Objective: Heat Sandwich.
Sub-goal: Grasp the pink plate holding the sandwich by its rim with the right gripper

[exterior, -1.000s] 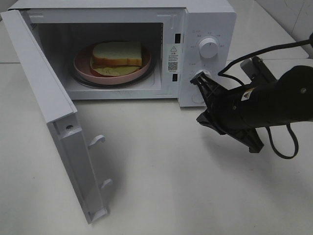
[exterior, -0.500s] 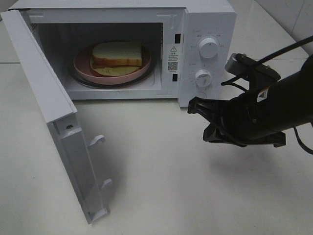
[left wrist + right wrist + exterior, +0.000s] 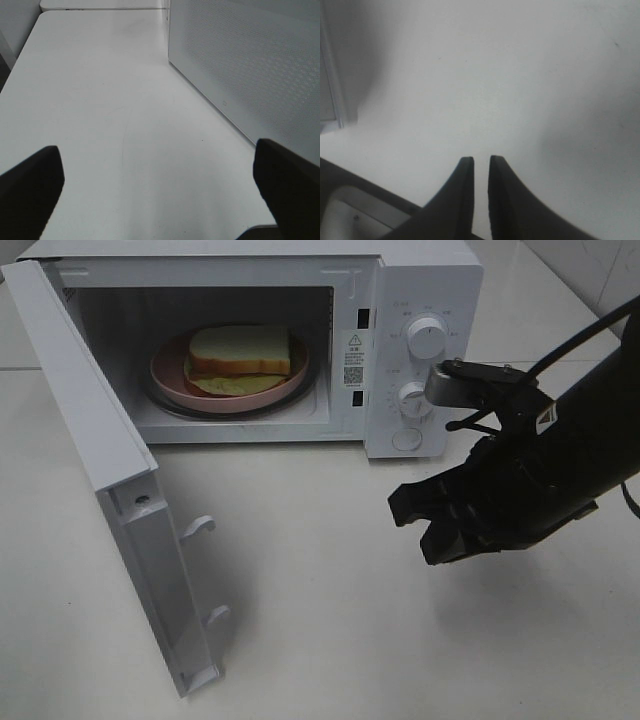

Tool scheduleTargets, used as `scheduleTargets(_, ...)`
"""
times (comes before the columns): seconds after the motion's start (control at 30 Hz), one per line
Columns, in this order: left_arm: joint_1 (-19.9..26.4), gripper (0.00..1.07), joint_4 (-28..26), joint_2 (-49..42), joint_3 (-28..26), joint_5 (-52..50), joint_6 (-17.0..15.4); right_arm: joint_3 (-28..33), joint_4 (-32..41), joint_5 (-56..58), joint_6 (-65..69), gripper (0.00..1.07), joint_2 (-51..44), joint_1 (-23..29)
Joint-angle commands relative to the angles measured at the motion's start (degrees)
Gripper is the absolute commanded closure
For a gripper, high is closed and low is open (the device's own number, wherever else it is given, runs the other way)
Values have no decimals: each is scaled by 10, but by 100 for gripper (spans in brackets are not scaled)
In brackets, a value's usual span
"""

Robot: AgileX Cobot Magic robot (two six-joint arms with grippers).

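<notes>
Found sandwich (image 3: pixel 240 352) seated on pink plate (image 3: pixel 165 375) inside microwave (image 3: pixel 430 280); judged loaded for heating. Noted door (image 3: pixel 100 460) swung wide, so not yet fit to run. Observed right fingers (image 3: pixel 410 502) parted by a sliver, gripping nothing, hovering over surface (image 3: pixel 330 640) near lower dial (image 3: pixel 413 398) without touching it. Recorded left fingers (image 3: pixel 30 185) spread wide, empty, parked beside microwave's perforated wall, clear of the work. Judged door closing outstanding.

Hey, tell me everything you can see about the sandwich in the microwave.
The sandwich is squarish: a pale white bread slice on top with a tan crust, a thin reddish layer below it, and yellowish-green filling showing past the front edge. It looks soft and whole. It lies flat on the pink plate, inside the microwave, whose door stands open. Nothing else touches it.
</notes>
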Motion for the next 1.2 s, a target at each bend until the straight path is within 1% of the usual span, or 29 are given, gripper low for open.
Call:
scheduleTargets(0.03, 0, 9, -6, -9, 1, -7, 2, -21, -13, 49, -105, 92, -3, 1)
scheduleTargets(0.1, 0, 9, -6, -9, 1, -7, 2, -33, -24, 73, -174, 92, -3, 1)
scheduleTargets(0.13, 0, 9, -6, -9, 1, -7, 2, -33, -24, 73, -174, 92, -3, 1)
scheduleTargets(0.23, 0, 9, -6, -9, 1, -7, 2, -42, -36, 91, -250, 91, -3, 2)
scheduleTargets(0.27, 0, 9, -6, -9, 1, -7, 2, -46, -40, 93, -309, 91, -3, 2)
scheduleTargets(0.3, 0, 9, -6, -9, 1, -7, 2, -46, -40, 93, -309, 91, -3, 2)
scheduleTargets(0.4, 0, 9, -6, -9, 1, -7, 2, -47, -45, 92, -390, 91, -3, 2)
scheduleTargets(0.43, 0, 9, -6, -9, 1, -7, 2, -47, -49, 93, -438, 91, -3, 2)
scheduleTargets(0.47, 0, 9, -6, -9, 1, -7, 2, -47, -49, 93, -438, 91, -3, 2)
scheduleTargets(0.57, 0, 9, -6, -9, 1, -7, 2, -47, -70, 93, -516, 91, -3, 2)
scheduleTargets(0.67, 0, 9, -6, -9, 1, -7, 2, -47, -84, 94, -543, 89, -3, 2)
scheduleTargets(0.8, 0, 9, -6, -9, 1, -7, 2, -47, -106, 93, -580, 84, -3, 2)
scheduleTargets(0.83, 0, 9, -6, -9, 1, -7, 2, -47, -111, 93, -583, 82, -3, 2)
scheduleTargets(0.87, 0, 9, -6, -9, 1, -7, 2, -47, -126, 93, -587, 75, -3, 2)
scheduleTargets(0.9, 0, 9, -6, -9, 1, -7, 2, -47, -126, 93, -587, 75, -3, 2)
scheduleTargets(0.97, 0, 9, -6, -9, 1, -7, 2, -47, -145, 93, -587, 68, -3, 2)
scheduleTargets(1.0, 0, 9, -6, -9, 1, -7, 2, -47, -162, 91, -587, 61, -3, 2)
scheduleTargets(1.03, 0, 9, -6, -9, 1, -7, 2, -47, -168, 88, -587, 56, -3, 2)
scheduleTargets(1.07, 0, 9, -6, -9, 1, -7, 2, -47, -168, 88, -587, 56, -3, 2)
scheduleTargets(1.13, 0, 9, -6, -9, 1, -7, 2, -47, -172, 80, -587, 46, -3, 2)
scheduleTargets(1.17, 0, 9, -6, -9, 1, -7, 2, -47, -172, 73, -587, 34, -3, 2)
scheduleTargets(1.2, 0, 9, -6, -9, 1, -7, 2, -47, -173, 72, -587, 30, -3, 2)
